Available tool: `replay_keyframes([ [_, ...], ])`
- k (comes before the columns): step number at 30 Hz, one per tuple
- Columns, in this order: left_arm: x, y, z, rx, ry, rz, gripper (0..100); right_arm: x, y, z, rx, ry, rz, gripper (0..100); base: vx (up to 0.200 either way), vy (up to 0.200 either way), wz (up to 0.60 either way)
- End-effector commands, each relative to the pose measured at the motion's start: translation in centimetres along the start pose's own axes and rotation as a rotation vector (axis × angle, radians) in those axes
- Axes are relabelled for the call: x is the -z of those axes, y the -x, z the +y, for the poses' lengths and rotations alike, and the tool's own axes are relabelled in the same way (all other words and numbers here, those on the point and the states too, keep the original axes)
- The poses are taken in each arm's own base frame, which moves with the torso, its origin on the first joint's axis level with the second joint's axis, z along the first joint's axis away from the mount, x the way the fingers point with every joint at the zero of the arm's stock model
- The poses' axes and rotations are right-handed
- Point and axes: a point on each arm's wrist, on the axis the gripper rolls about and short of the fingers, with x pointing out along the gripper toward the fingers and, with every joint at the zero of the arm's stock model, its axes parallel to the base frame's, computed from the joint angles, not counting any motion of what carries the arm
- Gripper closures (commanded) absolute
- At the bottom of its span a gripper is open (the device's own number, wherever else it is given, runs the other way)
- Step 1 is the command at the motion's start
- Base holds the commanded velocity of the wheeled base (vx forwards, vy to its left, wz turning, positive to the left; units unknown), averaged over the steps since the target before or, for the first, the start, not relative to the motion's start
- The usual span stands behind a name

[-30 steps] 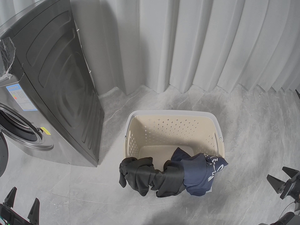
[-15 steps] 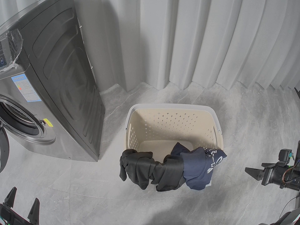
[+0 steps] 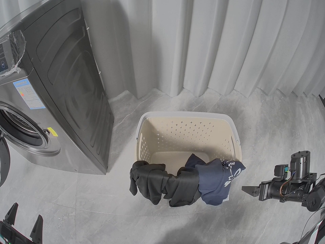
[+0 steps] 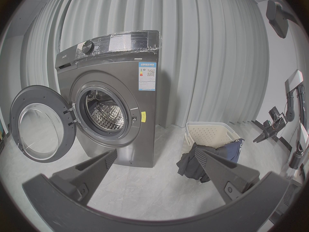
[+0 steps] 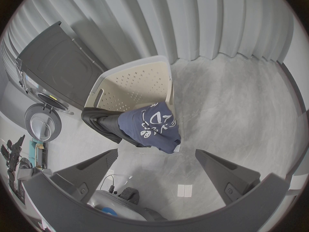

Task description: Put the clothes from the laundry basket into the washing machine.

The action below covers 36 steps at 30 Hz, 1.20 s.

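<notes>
Navy garment (image 3: 216,184) unmoved, right tool (image 3: 247,189) nearer

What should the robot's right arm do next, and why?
Probably ease the right gripper toward the navy shirt draped over the near rim of the laundry basket. Its jaws stand open and empty, the shirt is the nearest garment, and nothing is held yet.

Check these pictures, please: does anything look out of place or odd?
Yes. The black garment and the navy garment hang over the near rim of the laundry basket, partly outside it, instead of lying inside. Nothing else stands out.
</notes>
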Motion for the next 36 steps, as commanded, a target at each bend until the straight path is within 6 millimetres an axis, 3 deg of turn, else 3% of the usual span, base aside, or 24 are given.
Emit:
replay_keyframes([
  [1,0.5,0.0,0.0,-0.001,0.0,0.001,0,1.5,-3.2,0.1,-0.003,0.009,0.108,0,0.0,0.0,0.0],
  [18,0.5,0.0,0.0,0.0,-0.003,0.001,0,4.2,-9.3,0.0,-0.045,0.048,0.089,0,0.0,0.0,0.0],
  [27,0.5,0.0,0.0,0.0,-0.003,0.001,0,3.5,-11.3,0.1,-0.069,0.059,-0.007,0,0.0,0.0,0.0],
  [36,0.5,0.0,0.0,0.0,-0.003,0.002,0,2.8,-12.0,0.7,-0.095,0.071,-0.044,0,0.0,0.0,0.0],
])
